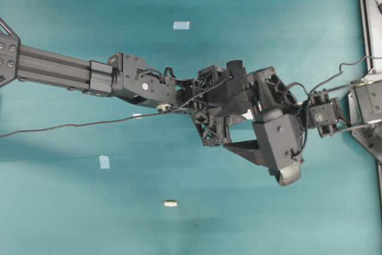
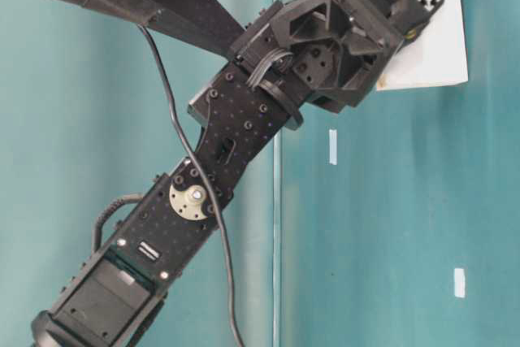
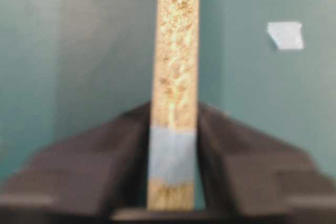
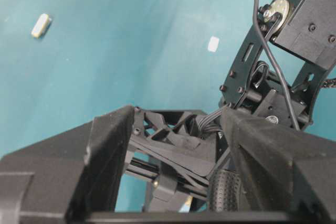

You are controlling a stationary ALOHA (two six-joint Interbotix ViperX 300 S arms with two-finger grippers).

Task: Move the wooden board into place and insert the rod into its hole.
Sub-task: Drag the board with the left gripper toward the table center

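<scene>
Wooden board (image 3: 175, 77): seen in the left wrist view, an edge-on speckled strip with a pale-blue band, running up the frame's centre between the left gripper (image 3: 173, 145) fingers, which flank it closely; grip or narrow gap cannot be told through the blur. Rod (image 1: 170, 203): lower centre of the overhead view, upper left in the right wrist view, alone on the teal table (image 1: 71, 207). Right gripper (image 4: 176, 145): jaws wide apart, empty, above the left arm.
</scene>
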